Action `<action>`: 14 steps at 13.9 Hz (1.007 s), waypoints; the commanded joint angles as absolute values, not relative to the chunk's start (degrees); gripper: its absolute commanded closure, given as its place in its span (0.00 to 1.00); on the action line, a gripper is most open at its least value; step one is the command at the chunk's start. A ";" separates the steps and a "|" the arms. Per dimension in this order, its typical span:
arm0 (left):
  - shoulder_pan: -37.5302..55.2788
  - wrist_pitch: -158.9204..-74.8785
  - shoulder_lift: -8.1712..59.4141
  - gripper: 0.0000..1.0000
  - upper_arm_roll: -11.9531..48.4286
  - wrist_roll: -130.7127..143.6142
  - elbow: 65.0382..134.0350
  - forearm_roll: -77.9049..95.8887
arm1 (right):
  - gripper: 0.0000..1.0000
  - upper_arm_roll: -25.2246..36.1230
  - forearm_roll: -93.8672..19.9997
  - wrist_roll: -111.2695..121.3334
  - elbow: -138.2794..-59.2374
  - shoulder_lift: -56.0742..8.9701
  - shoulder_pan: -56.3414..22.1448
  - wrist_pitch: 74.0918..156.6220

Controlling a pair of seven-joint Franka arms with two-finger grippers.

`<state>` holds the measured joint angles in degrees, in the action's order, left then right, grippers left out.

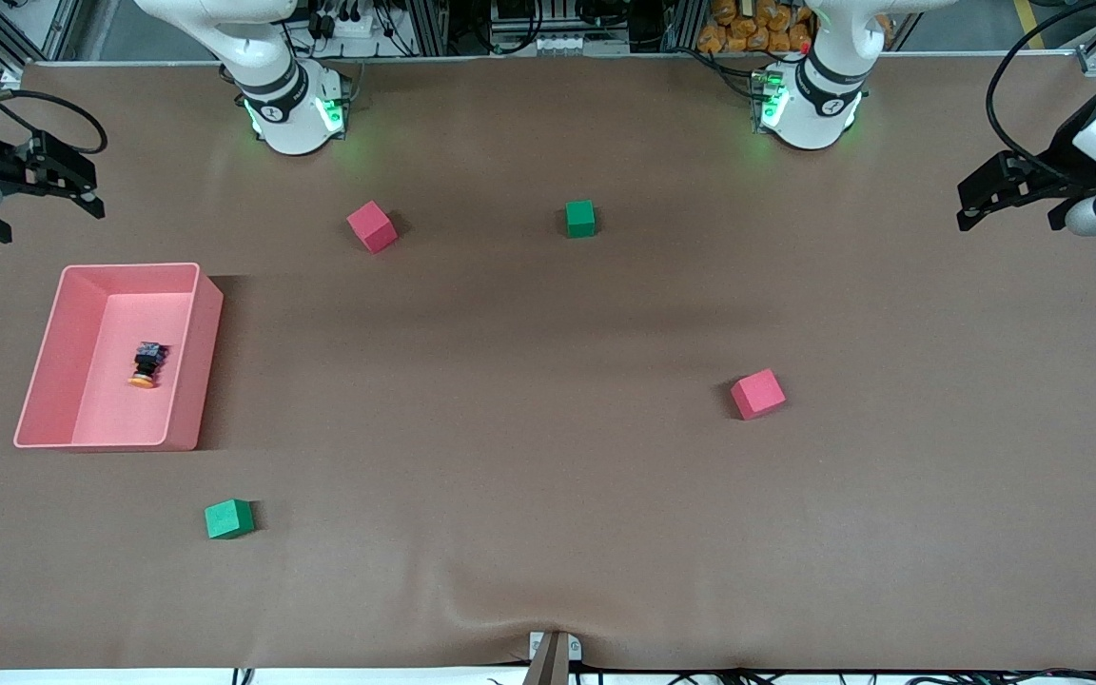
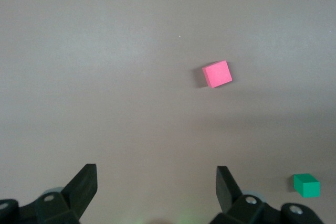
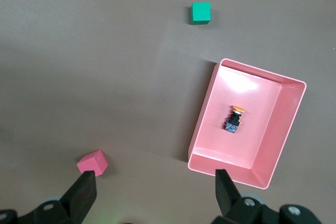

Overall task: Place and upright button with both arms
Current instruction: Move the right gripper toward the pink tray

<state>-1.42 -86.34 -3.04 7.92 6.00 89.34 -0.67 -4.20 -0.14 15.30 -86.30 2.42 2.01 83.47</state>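
Nothing is grasped yet, so the task looks to be at its very start: the button (image 1: 148, 364) lies on its side on the floor of the pink bin (image 1: 207, 352), orange cap toward the front camera, black body pointing toward the robots' bases. The bin sits at the right arm's end of the bench (image 1: 548, 476).

The right gripper (image 1: 68, 181) hangs in the air over the bench edge at that same end, beside the bin and on its base side, well apart from the button. In the right wrist view its fingers (image 3: 84, 192) stand wide apart with nothing between them, and the button (image 3: 234, 119) shows inside the bin (image 3: 202, 124) below.

The left gripper (image 1: 981, 195) waits over its own end of the bench, also spread wide and empty in the left wrist view (image 2: 156, 182), with only a red cube (image 2: 217, 73) and a green cube (image 2: 306, 185) under it.

The next move probably falls to the right arm, being closest: travel over the bin, come down between its walls and close on the black body. The button is small and lying flat, so the fingers would need to line up across the body. Standing it up likely needs the left arm's help afterwards.
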 commanded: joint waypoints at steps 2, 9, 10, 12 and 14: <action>-1.67 -84.82 -3.43 0.00 8.17 5.63 88.42 0.09 | 0.00 -4.04 -0.79 13.89 -86.75 3.16 2.02 82.79; -1.76 -84.29 -2.99 0.00 7.91 5.80 87.19 0.97 | 0.00 -3.87 -0.44 14.06 -86.40 2.11 2.37 83.05; -1.76 -84.29 -2.99 0.00 7.91 5.80 87.19 1.05 | 0.00 -3.87 0.08 14.41 -86.40 0.98 3.07 83.67; -1.76 -84.29 -2.99 0.00 7.82 5.54 87.28 0.97 | 0.00 -3.87 0.53 14.85 -85.17 -3.42 3.69 84.02; -1.67 -84.29 -2.99 0.00 7.82 5.80 87.36 0.79 | 0.00 -3.87 1.40 14.68 -84.90 -5.43 4.30 84.63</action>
<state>-1.47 -85.33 -3.03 7.87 6.00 88.18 -0.28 -3.39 0.10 14.81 -86.68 -2.46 3.22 84.63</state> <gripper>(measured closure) 0.000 0.000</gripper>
